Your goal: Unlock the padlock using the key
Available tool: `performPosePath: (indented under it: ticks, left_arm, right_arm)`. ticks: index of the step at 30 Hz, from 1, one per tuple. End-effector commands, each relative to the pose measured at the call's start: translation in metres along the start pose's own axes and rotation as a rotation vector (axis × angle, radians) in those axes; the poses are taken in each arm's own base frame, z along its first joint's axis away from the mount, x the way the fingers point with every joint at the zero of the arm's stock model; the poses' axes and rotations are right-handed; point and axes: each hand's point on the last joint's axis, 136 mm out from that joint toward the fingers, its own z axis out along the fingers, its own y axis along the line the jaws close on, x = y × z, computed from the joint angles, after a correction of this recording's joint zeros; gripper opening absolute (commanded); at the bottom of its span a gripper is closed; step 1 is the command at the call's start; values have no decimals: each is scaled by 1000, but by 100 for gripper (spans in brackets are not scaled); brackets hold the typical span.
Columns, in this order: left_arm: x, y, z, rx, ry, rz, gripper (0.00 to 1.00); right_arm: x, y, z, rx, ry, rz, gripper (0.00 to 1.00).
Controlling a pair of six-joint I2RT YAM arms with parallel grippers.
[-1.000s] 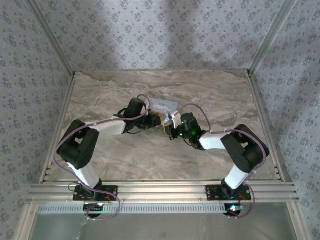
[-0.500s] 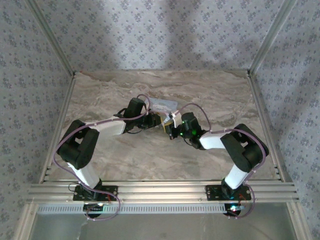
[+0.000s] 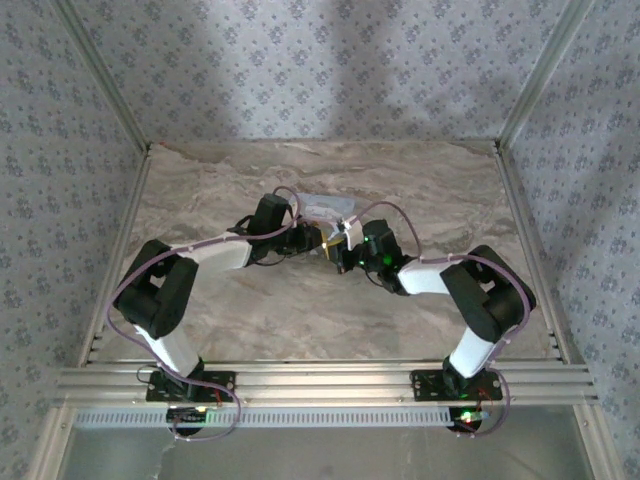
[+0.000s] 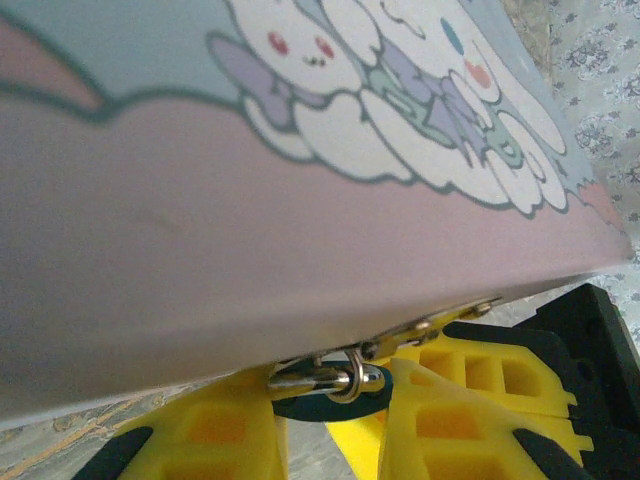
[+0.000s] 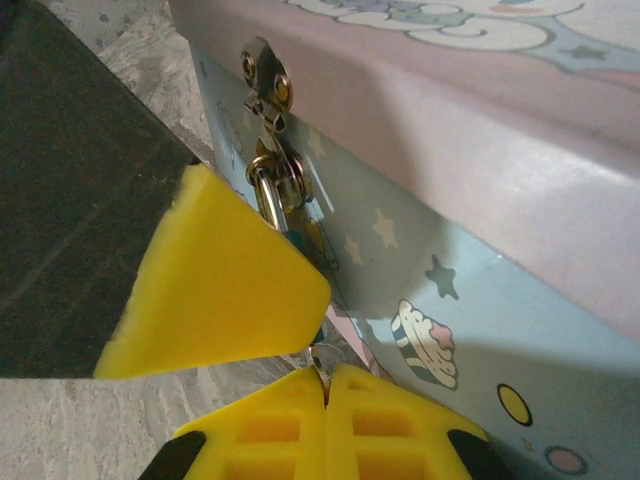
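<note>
1. risk: the key (image 5: 319,362) could miss the keyhole or slip in its pinch, since the padlock (image 4: 325,405) hangs from the tin's (image 5: 480,230) hasp (image 5: 266,75) and can swing.
2. left gripper (image 4: 335,415), narrowly parted, clamps the padlock's blue body below the tin's lid.
3. right gripper (image 5: 327,385), shut, seemingly pinches the key just under the padlock; both arms meet at the tin.

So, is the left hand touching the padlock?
Touching: in the left wrist view the padlock sits pinched between the yellow fingers of the left hand, no gap.
</note>
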Motion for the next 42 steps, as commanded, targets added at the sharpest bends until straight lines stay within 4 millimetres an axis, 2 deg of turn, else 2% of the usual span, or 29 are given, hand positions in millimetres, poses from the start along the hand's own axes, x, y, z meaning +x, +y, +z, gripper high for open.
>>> performPosePath:
  ticks: [1,7,12,15,26,33,37,42]
  left_arm:
    - [13,-22,5,69,50,43,15]
    - [16,-22,11,75,64,37,15]
    - [17,-20,15,82,66,25,15]
    - [17,-18,16,76,62,28,16]
    - [12,-9,10,32,18,40,40]
    - [7,-3,-5,7,-31,37,49]
    - [1,2,-23,-8,-90,28,57]
    - [-7,11,-41,32,-178,-53,62]
  right_arm:
    - [-55,10,1,-41,-156,-35,0]
    - [-69,14,0,-56,-191,-29,0]
    - [-69,11,-1,-39,-192,-23,0]
    - [-59,6,1,-23,-172,-15,0]
    - [-10,-12,4,43,-81,46,0]
    - [18,-17,8,52,-29,92,0]
    - [22,-15,7,44,-22,121,0]
    - [20,-10,3,22,-19,190,0]
